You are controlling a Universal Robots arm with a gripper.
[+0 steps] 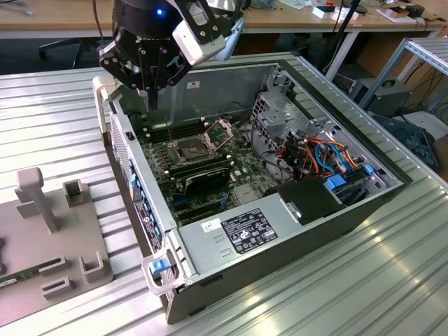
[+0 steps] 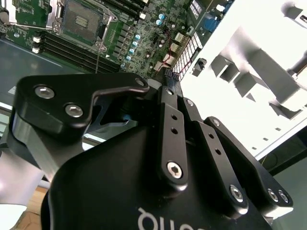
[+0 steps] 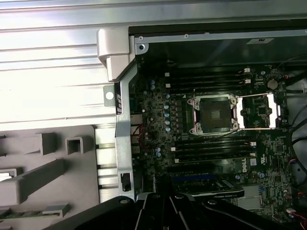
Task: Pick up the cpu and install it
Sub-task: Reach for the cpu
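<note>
Arm [image 1: 140, 17] hangs straight down over the far corner of the PC case [image 1: 224, 84], on the exterior view's left, above the counter [image 1: 56, 105]. Claw [image 1: 150, 96] looks closed; it's not pinching anything. Socket [image 3: 213, 114] sits open. Can't tell where the cpu is.

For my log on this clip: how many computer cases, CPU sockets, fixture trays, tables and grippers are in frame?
Computer case, lying open: 1
CPU socket, plate up, empty: 1
Grey fixture tray: 1
Tables, two slatted metal, one wooden: 3
Gripper, above the case's corner: 1
Total: 7
</note>
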